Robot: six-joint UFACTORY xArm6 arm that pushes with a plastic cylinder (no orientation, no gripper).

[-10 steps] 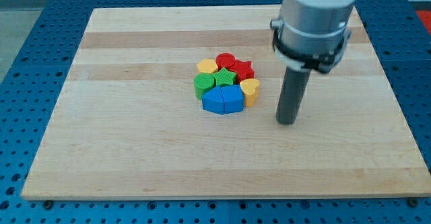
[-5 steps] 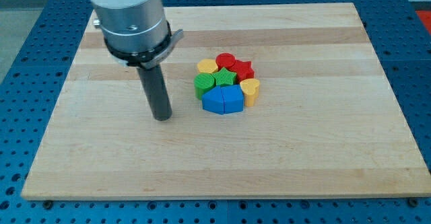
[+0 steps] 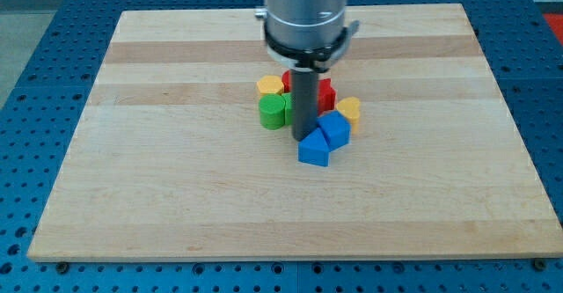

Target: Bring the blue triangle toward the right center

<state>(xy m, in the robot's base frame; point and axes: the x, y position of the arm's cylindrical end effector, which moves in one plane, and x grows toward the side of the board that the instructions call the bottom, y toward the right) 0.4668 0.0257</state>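
Two blue blocks lie just right of the rod. The lower one (image 3: 314,150) has a pointed top and looks like the blue triangle. The other blue block (image 3: 335,128) touches it at its upper right. My tip (image 3: 305,138) stands at the triangle's upper left edge, touching it or nearly so. The rod rises from there and hides the middle of the block cluster.
A yellow block (image 3: 270,86) and a green block (image 3: 273,112) sit left of the rod. A red block (image 3: 326,92) and a yellow block (image 3: 349,110) sit to its right. A second red block (image 3: 288,80) peeks out behind the rod.
The rod swung from the right of the cluster to its left, then into the cluster. Both blue blocks and the right yellow block have been pushed rightward.
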